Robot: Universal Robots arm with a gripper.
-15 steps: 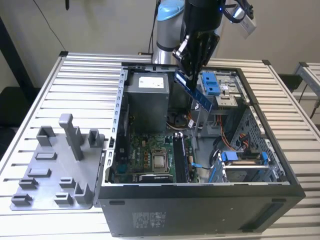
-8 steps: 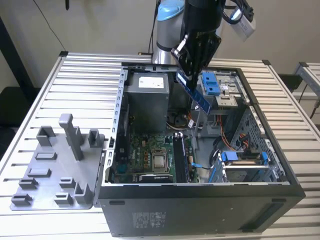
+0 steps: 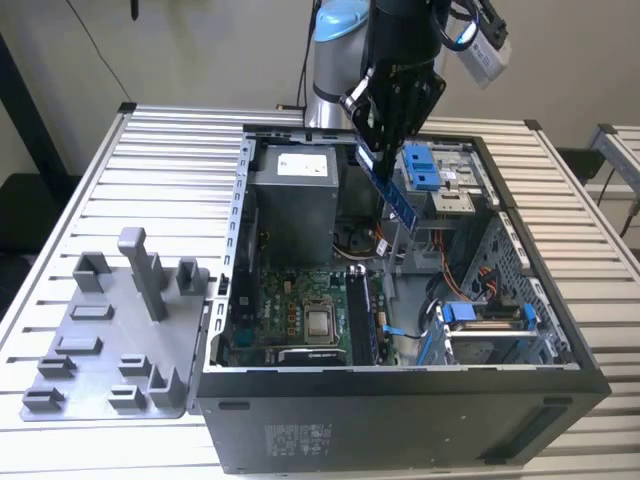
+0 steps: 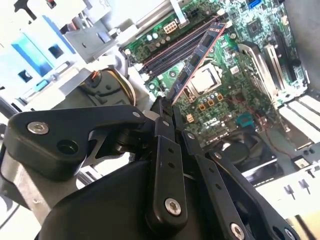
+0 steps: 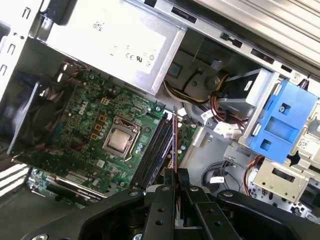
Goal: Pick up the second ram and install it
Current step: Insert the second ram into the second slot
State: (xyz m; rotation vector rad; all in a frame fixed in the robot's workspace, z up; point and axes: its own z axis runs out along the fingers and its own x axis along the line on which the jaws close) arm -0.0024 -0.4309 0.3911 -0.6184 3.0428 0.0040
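Observation:
My gripper is shut on the second ram, a long narrow dark stick that hangs tilted above the open computer case. In the second wrist view the ram runs out from the fingertips and slants across the motherboard. The first wrist view shows the stick edge-on, gripped in the gripper. The ram is held above the long black slots beside the processor, with open air between stick and board. These slots lie well below the stick in the exterior view.
A grey power supply fills the case's far corner. Blue drive brackets and a drive cage stand to the exterior view's right of the board, with loose cables between. A grey fixture plate with blocks sits outside the case on the slatted table.

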